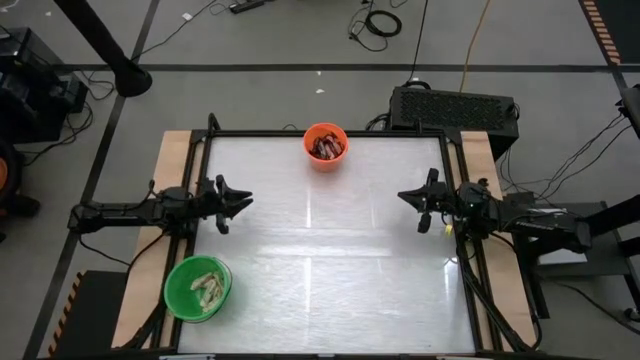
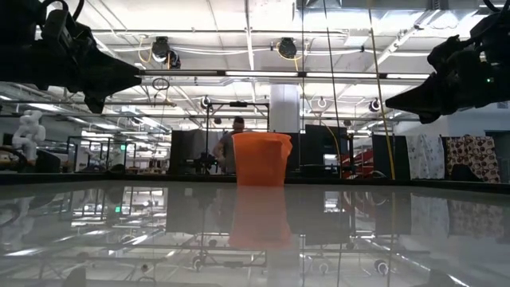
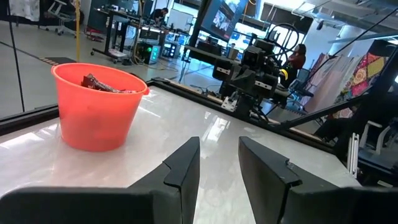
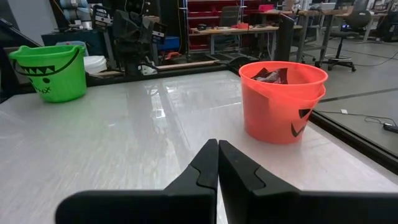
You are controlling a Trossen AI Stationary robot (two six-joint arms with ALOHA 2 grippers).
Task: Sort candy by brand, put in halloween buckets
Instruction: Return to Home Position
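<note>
An orange bucket (image 1: 325, 146) stands on its base at the table's far edge, with dark brown-red candy (image 1: 326, 148) inside it. A green bucket (image 1: 198, 288) stands at the near left corner and holds pale candy (image 1: 207, 287). My left gripper (image 1: 245, 201) hovers at the left side, level and open, with nothing between its fingers (image 3: 219, 163). My right gripper (image 1: 403, 196) hovers at the right side, level and shut, empty (image 4: 217, 163). Both point toward the table's middle.
The white glossy tabletop (image 1: 330, 250) lies bare between the two arms. A black box (image 1: 455, 105) sits behind the far right corner. A person (image 2: 231, 143) shows in the room beyond the table.
</note>
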